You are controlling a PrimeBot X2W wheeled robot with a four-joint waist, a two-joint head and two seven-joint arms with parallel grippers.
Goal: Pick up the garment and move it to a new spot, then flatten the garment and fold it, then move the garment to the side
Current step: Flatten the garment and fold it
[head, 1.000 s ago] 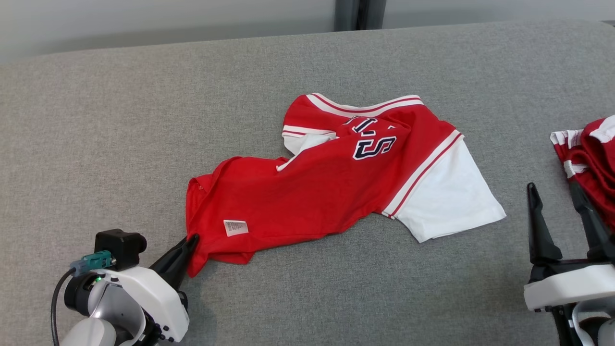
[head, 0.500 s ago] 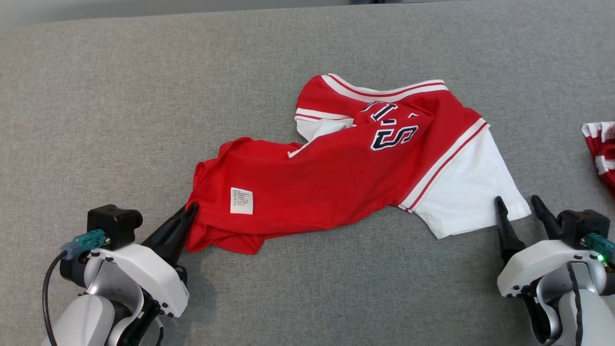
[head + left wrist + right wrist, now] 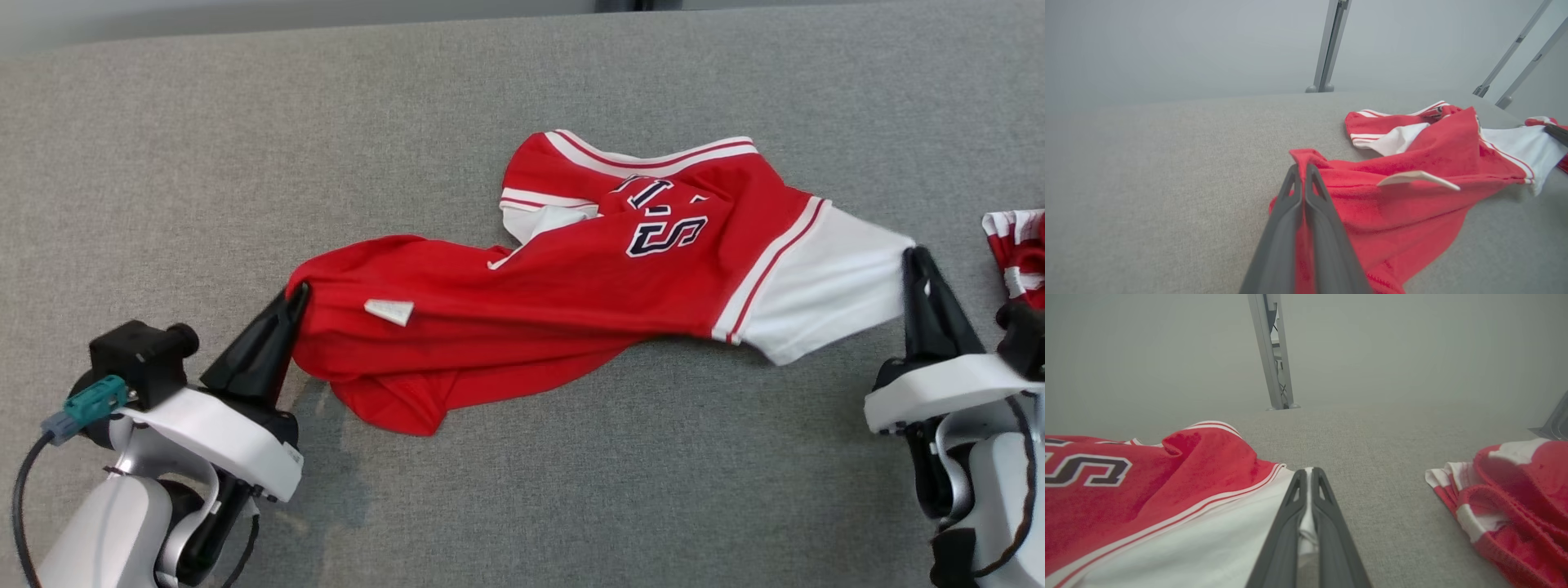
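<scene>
Pinched shut on garment (image 3: 571, 302) hem with left tool (image 3: 299, 291), on its white sleeve (image 3: 824, 286) with right tool (image 3: 913, 255). Risk of slipping off thin edges if stretched hard; of snagging nearby red pile (image 3: 1016, 245).

One shirt (image 3: 571, 302) across my worktop (image 3: 245, 147), a pincer at each end.
Its left end sits in my left pincer (image 3: 300, 288), its right sleeve in my right pincer (image 3: 913, 256). A second bundle of clothes (image 3: 1016, 249) lies further right, apart from the shirt. A post (image 3: 1329, 45) stands behind the worktop's far edge.
</scene>
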